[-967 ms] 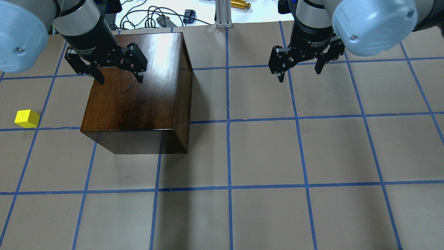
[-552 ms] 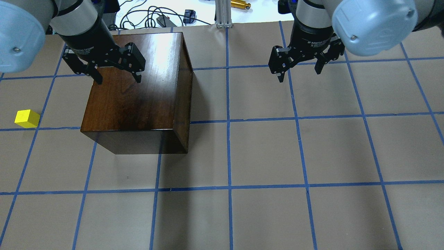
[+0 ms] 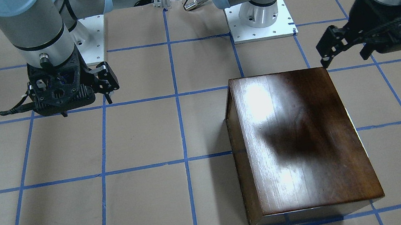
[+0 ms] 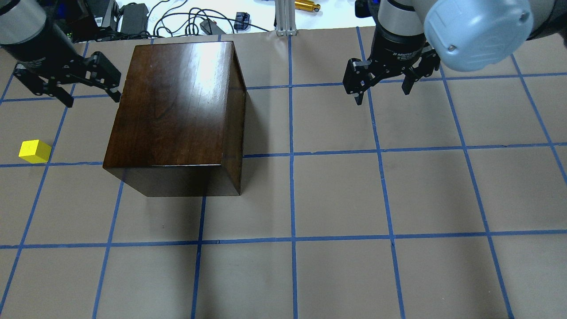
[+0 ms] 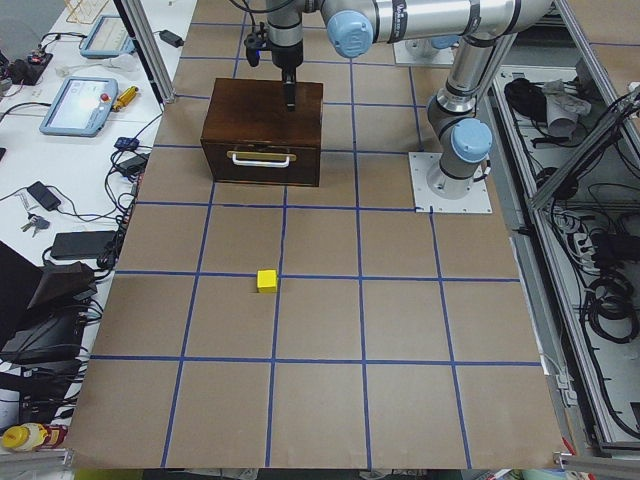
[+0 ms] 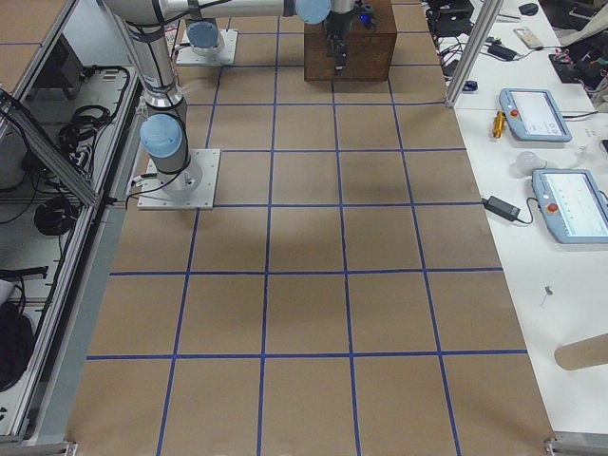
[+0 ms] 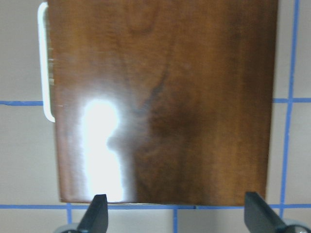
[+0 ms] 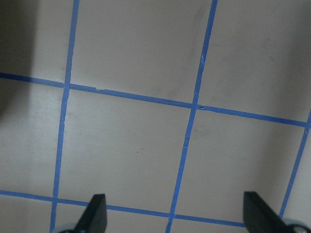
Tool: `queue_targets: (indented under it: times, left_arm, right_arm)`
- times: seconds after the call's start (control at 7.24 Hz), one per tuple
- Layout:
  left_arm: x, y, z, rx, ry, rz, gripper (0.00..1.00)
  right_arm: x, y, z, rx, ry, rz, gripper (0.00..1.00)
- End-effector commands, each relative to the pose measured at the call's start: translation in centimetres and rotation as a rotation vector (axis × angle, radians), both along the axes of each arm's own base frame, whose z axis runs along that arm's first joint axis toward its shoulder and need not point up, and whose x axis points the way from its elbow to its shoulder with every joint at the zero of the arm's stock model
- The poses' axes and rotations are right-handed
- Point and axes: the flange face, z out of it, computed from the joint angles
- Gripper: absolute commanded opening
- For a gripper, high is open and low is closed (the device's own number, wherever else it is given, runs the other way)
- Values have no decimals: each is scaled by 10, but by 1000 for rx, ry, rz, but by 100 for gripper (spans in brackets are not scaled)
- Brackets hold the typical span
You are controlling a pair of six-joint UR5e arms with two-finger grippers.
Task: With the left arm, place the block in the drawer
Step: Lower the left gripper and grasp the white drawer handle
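I hold the left hand [image 4: 92,95] released and empty, fingers spread, high by the cabinet [image 4: 177,102], I judge to clear its top. The drawer [image 5: 262,160] looks shut. The block [image 4: 34,151] sits on the surface [image 4: 336,195], well apart, off to that hand's left.

Right gripper [image 4: 382,95] casing: "2F Adaptive Gripper".
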Motion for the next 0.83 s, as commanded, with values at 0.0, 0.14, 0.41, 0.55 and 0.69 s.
queue_targets:
  times: [0.0, 0.14, 0.41, 0.55, 0.69]
  left_arm:
    - [107, 1, -26, 39, 24, 94, 100]
    - [138, -1, -33, 50, 29, 140, 100]
    - [177, -6, -56, 59, 38, 182, 100]
    - [181, -14, -68, 57, 64, 174, 100]
    - [177, -26, -84, 27, 170, 176, 100]
  right_arm:
    - [0, 0, 0, 0, 0, 1, 100]
    - [0, 0, 0, 0, 0, -1, 100]
    - [0, 0, 0, 0, 0, 1, 100]
    - [0, 0, 0, 0, 0, 1, 100]
    - [0, 0, 0, 0, 0, 1, 100]
